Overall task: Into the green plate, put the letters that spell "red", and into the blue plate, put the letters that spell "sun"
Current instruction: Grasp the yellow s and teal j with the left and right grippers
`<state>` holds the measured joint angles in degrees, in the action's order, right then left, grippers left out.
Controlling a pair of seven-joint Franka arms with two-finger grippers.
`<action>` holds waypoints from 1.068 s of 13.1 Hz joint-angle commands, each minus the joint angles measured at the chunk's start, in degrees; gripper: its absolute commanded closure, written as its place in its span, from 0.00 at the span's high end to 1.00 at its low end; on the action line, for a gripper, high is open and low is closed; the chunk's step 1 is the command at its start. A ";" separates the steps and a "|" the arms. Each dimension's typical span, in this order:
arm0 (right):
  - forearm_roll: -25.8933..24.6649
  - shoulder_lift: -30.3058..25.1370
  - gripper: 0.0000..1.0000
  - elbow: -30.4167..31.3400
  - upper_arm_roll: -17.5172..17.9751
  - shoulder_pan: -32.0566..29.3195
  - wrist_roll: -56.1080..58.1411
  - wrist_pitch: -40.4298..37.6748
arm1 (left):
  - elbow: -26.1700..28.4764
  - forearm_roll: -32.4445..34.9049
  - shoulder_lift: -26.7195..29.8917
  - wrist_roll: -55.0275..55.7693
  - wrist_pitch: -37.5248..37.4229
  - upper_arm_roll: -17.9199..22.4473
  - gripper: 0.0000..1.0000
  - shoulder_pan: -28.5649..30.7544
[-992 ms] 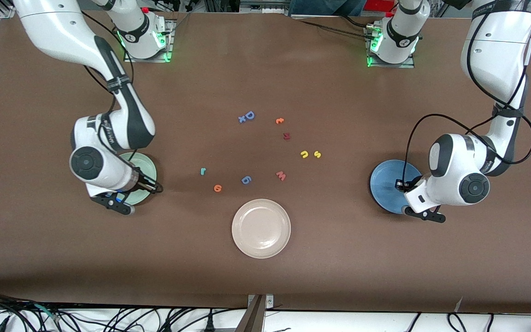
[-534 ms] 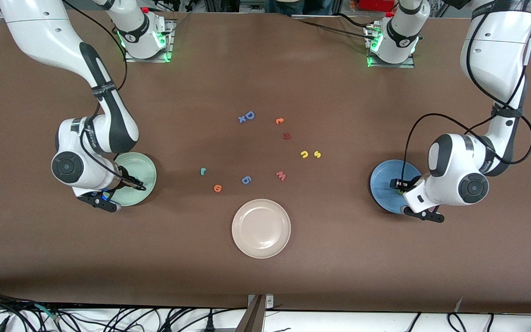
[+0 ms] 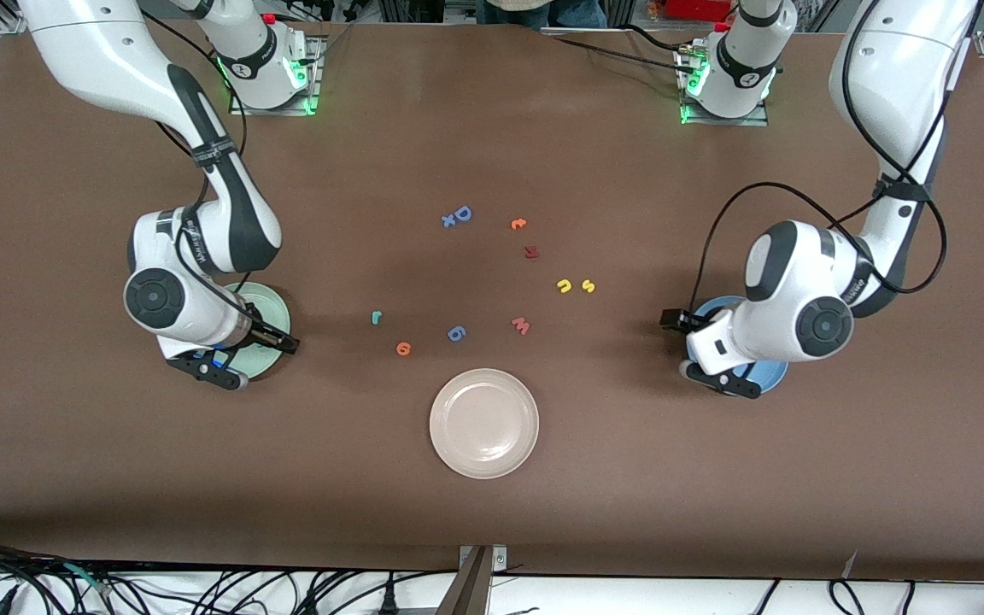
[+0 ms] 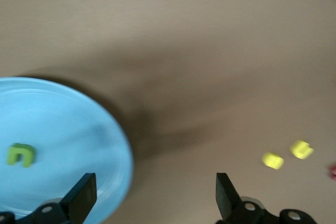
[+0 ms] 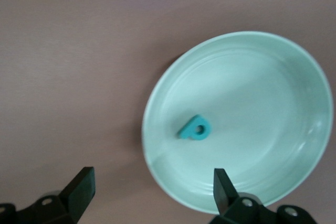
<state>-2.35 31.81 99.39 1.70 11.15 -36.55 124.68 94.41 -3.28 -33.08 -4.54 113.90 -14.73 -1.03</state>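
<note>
Brown tabletop fills the front view, with the loose letters scattered around its centre and a plate toward each arm's end.

One letter now lies in each target plate. The teal "d" rests flat in the green plate, at mid-left of the front view, and the green arch letter lies in the blue plate at mid-right. Half a second ago both grippers were over their plates and still partly closed. Now the right gripper hangs at the green plate's edge with its jaws spread wide and nothing between them. The left gripper, equally wide open and empty, has swung off the blue plate toward the centre of the table.

So each word appears to be one letter in, two to go. The teal "r" and the orange "e" lie near each other just left of centre. The yellow arch letter and the yellow "s" sit side by side just right of centre, also showing in the left wrist view.

The beige-white plate, low in the middle, holds nothing.
</note>
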 commanded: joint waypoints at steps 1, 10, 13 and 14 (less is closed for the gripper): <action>1.12 -0.35 1.00 1.24 0.06 2.38 -4.91 3.53 | 6.12 -0.23 5.47 3.03 -0.25 -3.45 1.00 0.24; 3.67 5.01 1.00 1.59 3.22 8.27 -18.54 16.19 | 27.14 0.21 10.40 6.04 24.26 -11.99 1.00 0.15; 3.67 5.02 0.99 3.52 3.31 9.50 -20.13 18.39 | 28.29 5.03 9.70 9.70 26.55 -11.99 0.98 -2.84; 3.59 4.93 0.99 5.09 3.40 9.68 -20.22 20.40 | 28.37 7.04 9.17 11.99 27.60 -12.08 0.98 -3.19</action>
<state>0.33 37.75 101.20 4.99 20.46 -56.08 141.76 121.01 0.37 -25.21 3.42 139.68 -26.94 -3.23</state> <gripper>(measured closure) 0.004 0.018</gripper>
